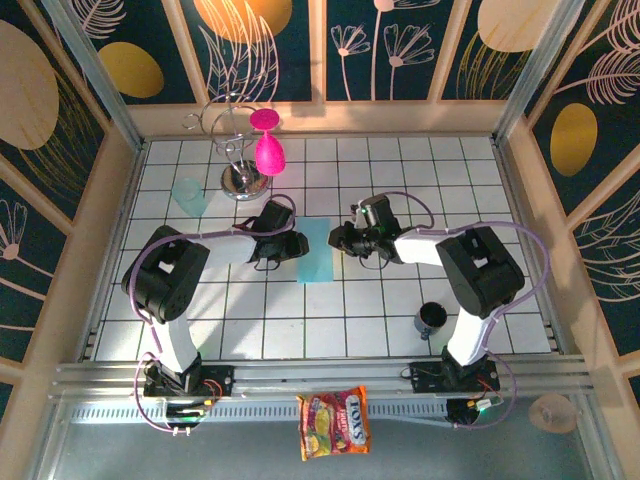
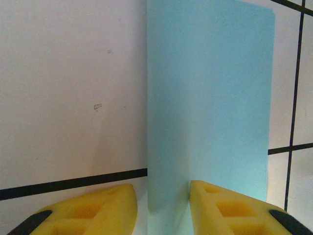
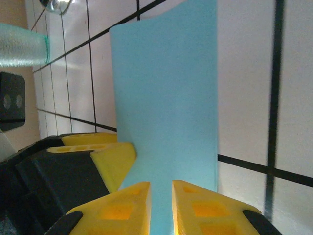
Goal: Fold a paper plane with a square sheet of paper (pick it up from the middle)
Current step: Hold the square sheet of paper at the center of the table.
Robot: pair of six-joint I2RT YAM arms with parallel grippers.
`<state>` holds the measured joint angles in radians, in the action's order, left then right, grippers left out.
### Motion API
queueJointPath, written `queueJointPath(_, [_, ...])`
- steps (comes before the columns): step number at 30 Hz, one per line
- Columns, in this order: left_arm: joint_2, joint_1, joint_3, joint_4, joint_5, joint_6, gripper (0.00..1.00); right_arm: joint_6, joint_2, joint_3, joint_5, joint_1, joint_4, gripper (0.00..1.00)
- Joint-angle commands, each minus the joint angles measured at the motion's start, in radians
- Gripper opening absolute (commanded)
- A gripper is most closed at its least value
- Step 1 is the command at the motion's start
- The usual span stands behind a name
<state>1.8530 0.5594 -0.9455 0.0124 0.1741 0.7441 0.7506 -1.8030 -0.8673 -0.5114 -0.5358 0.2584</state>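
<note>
Bottom centre of the top view, one candy bag [image 1: 335,422] reads "FOX'S". Mid-frame, one narrow rectangular sheet of paper [image 1: 316,250] lies flat between my left gripper [image 1: 299,243] and right gripper [image 1: 334,238]. My wrist views add the detail: left fingers [image 2: 88,213] stand apart astride its edge, right fingers [image 3: 122,205] a slit apart over it. Upper left: one pink goblet [image 1: 270,155], one teal cup [image 1: 188,195].

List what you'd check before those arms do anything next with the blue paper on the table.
1. Thin light-blue paper sheet lies on the white tiled table, between both grippers: ok.
2. Left gripper fingers apart, astride the paper's edge: ok.
3. Right gripper actually pinching the paper: no.
4. Translucent pale-teal plastic cup well away from the paper: ok.
5. Small dark cup apart from the paper: ok.
</note>
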Motion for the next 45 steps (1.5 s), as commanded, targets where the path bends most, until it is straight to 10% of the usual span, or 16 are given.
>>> queueJointPath(1, [0.230, 0.010, 0.073, 0.036, -0.076, -0.024, 0.39, -0.029, -0.034, -0.035, -0.046, -0.006, 0.019, 0.18])
queueJointPath(35, [0.236, 0.011, 0.062, 0.035, -0.082, -0.064, 0.39, -0.081, -0.198, -0.128, -0.001, -0.026, -0.187, 0.09])
queueJointPath(45, [-0.050, 0.011, 0.016, 0.104, -0.187, -0.009, 0.44, -0.144, -0.283, -0.136, 0.078, -0.027, -0.375, 0.05])
